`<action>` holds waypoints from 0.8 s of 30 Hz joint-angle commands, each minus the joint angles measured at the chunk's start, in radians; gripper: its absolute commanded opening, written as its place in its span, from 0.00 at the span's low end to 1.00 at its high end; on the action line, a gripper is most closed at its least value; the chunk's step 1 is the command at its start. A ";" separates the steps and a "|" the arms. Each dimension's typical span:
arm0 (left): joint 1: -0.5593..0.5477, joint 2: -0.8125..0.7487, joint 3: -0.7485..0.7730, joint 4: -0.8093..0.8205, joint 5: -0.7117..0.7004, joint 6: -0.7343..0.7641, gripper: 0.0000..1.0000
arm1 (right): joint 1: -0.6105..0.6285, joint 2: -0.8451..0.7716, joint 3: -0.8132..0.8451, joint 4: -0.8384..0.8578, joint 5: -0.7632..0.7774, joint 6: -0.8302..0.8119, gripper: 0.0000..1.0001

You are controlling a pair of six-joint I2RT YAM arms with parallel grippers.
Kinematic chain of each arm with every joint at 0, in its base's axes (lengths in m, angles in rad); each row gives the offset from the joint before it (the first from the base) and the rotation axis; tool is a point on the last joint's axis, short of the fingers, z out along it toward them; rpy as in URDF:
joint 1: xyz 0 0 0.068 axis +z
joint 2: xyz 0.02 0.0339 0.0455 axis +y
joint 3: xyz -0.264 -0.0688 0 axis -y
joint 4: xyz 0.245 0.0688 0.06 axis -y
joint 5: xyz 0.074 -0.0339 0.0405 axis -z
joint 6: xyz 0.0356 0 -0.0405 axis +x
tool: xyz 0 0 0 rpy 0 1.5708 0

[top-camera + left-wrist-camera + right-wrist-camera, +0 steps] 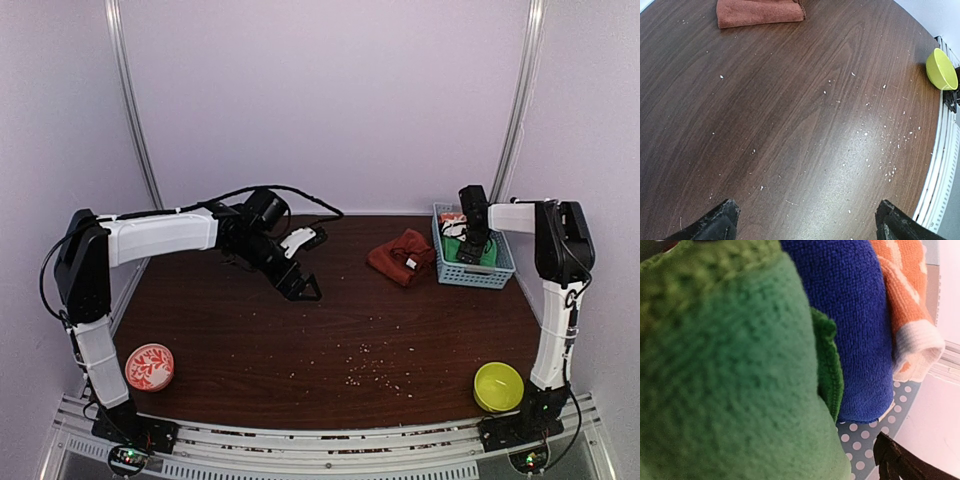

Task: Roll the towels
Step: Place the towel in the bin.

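The rust-red towel (400,257) lies bunched on the table just left of the blue basket (497,277); the left wrist view shows it as a folded bundle (760,12) far ahead. The green towel (487,252) lies in the basket and fills the right wrist view (730,370). My right gripper (468,254) reaches down into the basket, open around the green towel (800,460); only its right finger (900,465) shows, clear of the cloth. My left gripper (303,289) hovers open and empty over the table's middle (807,225).
A blue cloth (850,325) and an orange-and-white cloth (905,310) lie beside the green towel in the basket. A yellow-green bowl (498,386) sits at the near right and a red patterned bowl (149,366) at the near left. White crumbs (372,365) dot the table.
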 commanded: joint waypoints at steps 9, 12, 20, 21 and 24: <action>0.004 0.026 0.003 0.004 0.023 -0.006 0.98 | 0.003 -0.026 0.011 -0.144 -0.029 -0.002 1.00; 0.003 0.029 0.005 0.001 0.025 -0.005 0.98 | 0.002 -0.024 0.040 -0.221 -0.034 0.004 1.00; 0.004 0.029 0.005 0.000 0.026 -0.004 0.98 | 0.001 -0.037 0.098 -0.306 -0.038 0.045 1.00; 0.004 0.030 0.004 0.000 0.027 -0.004 0.98 | 0.001 -0.041 0.106 -0.307 -0.048 0.054 1.00; 0.004 0.030 0.005 0.000 0.032 -0.004 0.98 | 0.001 -0.047 0.145 -0.327 -0.081 0.081 1.00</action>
